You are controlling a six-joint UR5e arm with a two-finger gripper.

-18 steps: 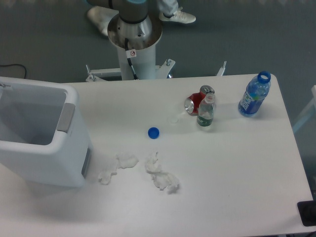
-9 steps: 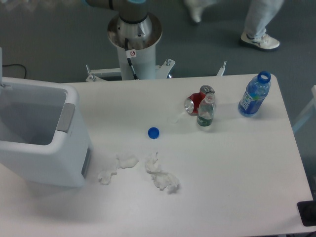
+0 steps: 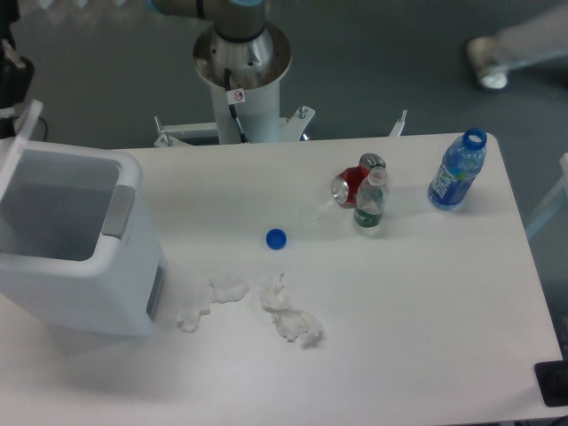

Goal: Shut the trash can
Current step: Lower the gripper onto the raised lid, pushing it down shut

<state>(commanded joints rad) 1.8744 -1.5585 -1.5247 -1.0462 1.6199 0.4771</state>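
Observation:
The trash can (image 3: 98, 275) is a large white boxy bin at the table's left side, and its inside shows from above. A grey strip (image 3: 117, 210) lies on its right rim. Its white lid (image 3: 23, 140) stands tilted at the bin's far left edge, partly cut off by the frame. My gripper (image 3: 11, 73) shows only as a dark shape at the top left corner, right above the lid's upper edge. Its fingers are not distinguishable.
A blue bottle cap (image 3: 276, 238), a red can (image 3: 348, 185), a small clear bottle (image 3: 370, 202) and a capped blue bottle (image 3: 457, 171) are on the table. Crumpled tissues (image 3: 290, 312) lie right of the bin. The arm's base (image 3: 241, 62) stands behind the table.
The dark gripper has come into view at the top left. The lid has swung further into view, tilting over the bin's left edge. A person's feet moved right behind the table.

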